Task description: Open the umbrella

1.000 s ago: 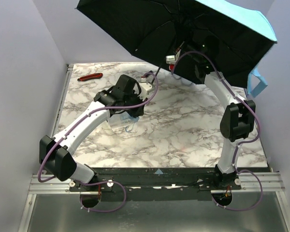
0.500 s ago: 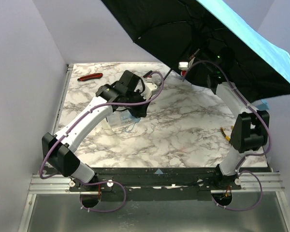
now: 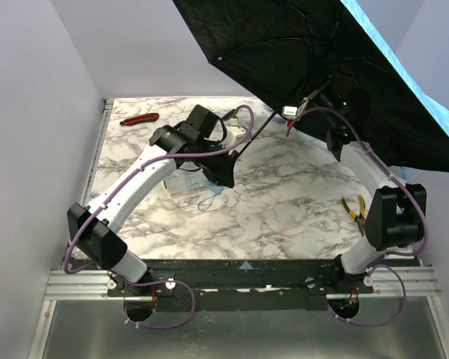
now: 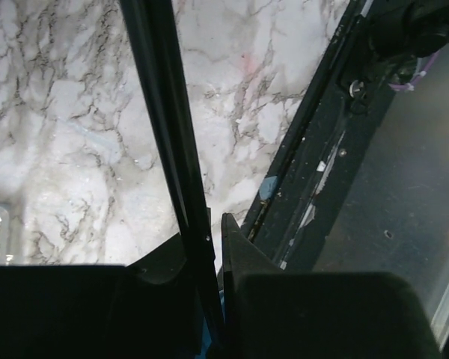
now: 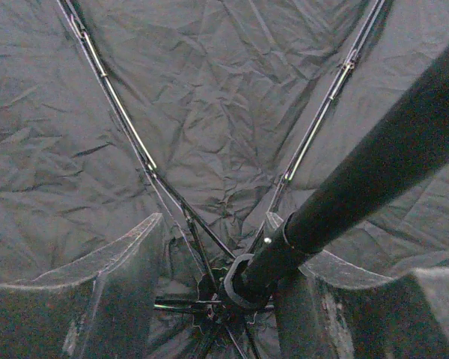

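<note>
Two arms [image 3: 138,183], left end effector [image 4: 209,243] gripping umbrella shaft [image 4: 168,134], right end effector [image 5: 217,258] newly open

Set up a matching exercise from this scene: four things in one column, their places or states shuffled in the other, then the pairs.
1. umbrella
2. red-handled tool
3. yellow-handled pliers
4. clear box

A. on the right side of the table
B. spread open overhead
C. on the table, beneath the left arm
D. near the table's far left corner

Pairs: 1-B, 2-D, 3-A, 4-C
</note>
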